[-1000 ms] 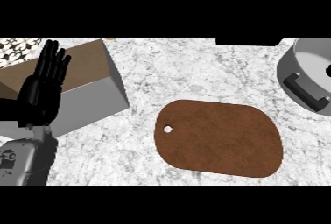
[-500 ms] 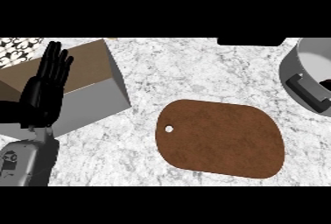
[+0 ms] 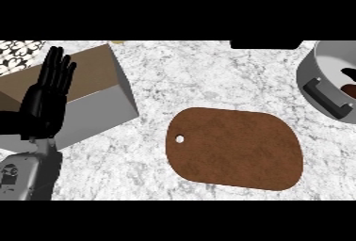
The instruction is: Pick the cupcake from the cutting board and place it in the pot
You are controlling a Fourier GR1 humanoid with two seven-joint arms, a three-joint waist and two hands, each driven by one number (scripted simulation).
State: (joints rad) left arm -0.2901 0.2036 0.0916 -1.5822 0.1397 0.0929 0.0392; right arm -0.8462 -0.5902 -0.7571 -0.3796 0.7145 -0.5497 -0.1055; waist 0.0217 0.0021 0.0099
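brown cutting board (image 3: 236, 148) bare; left hand (image 3: 46, 101) rests flat beside cardboard box

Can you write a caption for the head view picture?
Bare cutting board on the counter, pot at right, left robot hand resting open.

The robot's black left hand (image 3: 47, 101) rests at the left edge of the head view, palm flat, fingers straight and close together, pointing up and away. Its grey forearm (image 3: 28, 174) comes in from the lower left corner. Only a fingertip of the right hand shows, in the pot at the right edge.
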